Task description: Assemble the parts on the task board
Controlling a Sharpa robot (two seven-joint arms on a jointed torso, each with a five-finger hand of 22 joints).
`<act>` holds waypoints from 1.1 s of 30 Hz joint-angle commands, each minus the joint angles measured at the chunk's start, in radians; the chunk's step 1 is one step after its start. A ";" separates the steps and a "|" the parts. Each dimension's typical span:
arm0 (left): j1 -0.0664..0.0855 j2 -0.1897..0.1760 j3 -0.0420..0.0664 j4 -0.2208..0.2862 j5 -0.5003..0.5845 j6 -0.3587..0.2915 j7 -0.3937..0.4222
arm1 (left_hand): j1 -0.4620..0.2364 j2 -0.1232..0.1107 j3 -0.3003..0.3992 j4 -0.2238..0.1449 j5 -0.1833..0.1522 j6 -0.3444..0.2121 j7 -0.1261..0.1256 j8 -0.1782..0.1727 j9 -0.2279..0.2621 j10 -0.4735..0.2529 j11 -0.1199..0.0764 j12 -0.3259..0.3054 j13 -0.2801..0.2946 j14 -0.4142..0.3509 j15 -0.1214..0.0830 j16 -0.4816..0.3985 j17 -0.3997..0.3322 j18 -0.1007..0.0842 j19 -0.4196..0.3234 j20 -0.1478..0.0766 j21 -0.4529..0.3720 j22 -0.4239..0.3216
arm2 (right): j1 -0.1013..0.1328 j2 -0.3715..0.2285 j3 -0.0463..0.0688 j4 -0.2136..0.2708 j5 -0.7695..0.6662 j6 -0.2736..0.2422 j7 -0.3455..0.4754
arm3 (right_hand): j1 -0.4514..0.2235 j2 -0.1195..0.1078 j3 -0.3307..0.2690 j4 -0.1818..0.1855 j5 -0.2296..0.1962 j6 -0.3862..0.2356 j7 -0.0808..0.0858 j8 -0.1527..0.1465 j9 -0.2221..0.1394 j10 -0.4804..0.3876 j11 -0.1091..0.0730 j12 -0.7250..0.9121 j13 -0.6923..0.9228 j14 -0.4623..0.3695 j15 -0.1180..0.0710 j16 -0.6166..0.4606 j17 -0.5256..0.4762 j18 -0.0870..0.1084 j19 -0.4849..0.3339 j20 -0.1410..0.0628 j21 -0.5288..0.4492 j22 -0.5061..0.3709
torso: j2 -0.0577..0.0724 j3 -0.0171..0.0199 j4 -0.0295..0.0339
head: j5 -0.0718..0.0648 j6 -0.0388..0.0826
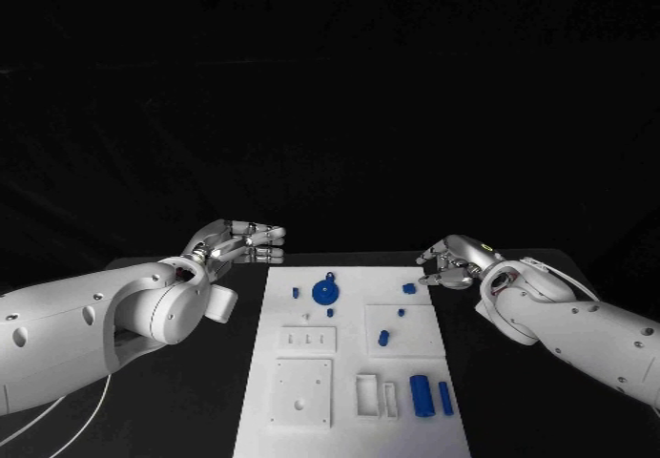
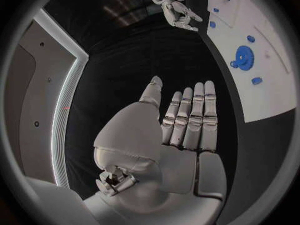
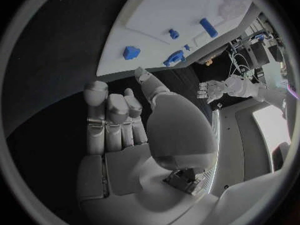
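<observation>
Both hands are empty, so nothing is committed yet. Your left hand [image 1: 237, 242] hovers off the board's ten o'clock corner with its fingers straight and side by side, holding nothing. Your right hand [image 1: 448, 260] hangs off the two o'clock corner, fingers loosely curled but grasping no part.

The task board [image 1: 351, 420] lies flat between the arms, and the blue parts sit loose on it. A gear [image 1: 326, 291] rests near the board's twelve o'clock end, and a small block [image 1: 410, 287] lies at about two o'clock, just beside your right hand. A short peg [image 1: 383, 337] sits near the middle, and a thick cylinder [image 1: 422, 395] with a thin rod [image 1: 445, 397] next to it lies at about five o'clock.

Watch the small block first: it is the nearest piece, and a curled finger brushing it would probably knock it over the board's edge onto the black table. The cylinder and rod look round, so a sideways nudge could set them rolling. They also lie close together, so a wide grasp may drag both.
</observation>
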 commanded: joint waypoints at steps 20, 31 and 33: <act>0.000 0.001 0.000 -0.006 -0.004 0.021 0.012 | 0.009 0.004 0.000 -0.007 0.003 -0.005 -0.002 0.005 0.001 0.006 0.001 0.005 0.001 0.008 -0.001 0.005 0.001 -0.019 0.006 -0.005 0.004 -0.001 | -0.018 0.022 0.001 -0.058 -0.104 0.029 0.017 | -0.008 -0.008 0.108 -0.050 -0.035 0.032 -0.010 -0.001 0.001 0.004 -0.004 0.004 0.002 0.003 0.004 -0.009 0.007 -0.002 0.048 0.002 -0.006 0.071 | 0.000 -0.0046 0.0024 | -0.018 -0.013; 0.000 0.001 0.000 -0.007 -0.005 0.022 0.011 | 0.009 0.004 0.000 -0.007 0.003 -0.005 -0.002 0.005 0.001 0.006 0.001 0.005 0.001 0.008 -0.001 0.005 0.001 -0.019 0.006 -0.005 0.004 -0.001 | -0.027 0.037 0.000 -0.064 -0.116 0.049 0.025 | -0.009 -0.010 0.091 -0.051 -0.023 0.015 -0.008 0.000 0.001 0.002 -0.003 0.001 0.000 0.003 0.003 -0.010 0.009 -0.003 0.047 0.002 -0.010 0.070 | 0.000 -0.0054 0.0000 | -0.018 -0.018; 0.000 0.001 0.000 -0.008 -0.006 0.022 0.011 | 0.009 0.004 0.000 -0.007 0.003 -0.005 -0.002 0.005 0.001 0.006 0.001 0.005 0.001 0.008 -0.001 0.005 0.001 -0.019 0.006 -0.005 0.004 -0.001 | -0.028 0.039 0.000 -0.064 -0.117 0.050 0.026 | -0.010 -0.009 0.083 -0.049 -0.023 0.009 -0.009 0.000 0.001 0.001 -0.004 -0.001 -0.001 0.002 0.002 -0.012 0.008 -0.003 0.047 0.001 -0.011 0.070 | 0.000 -0.0050 -0.0001 | -0.017 -0.018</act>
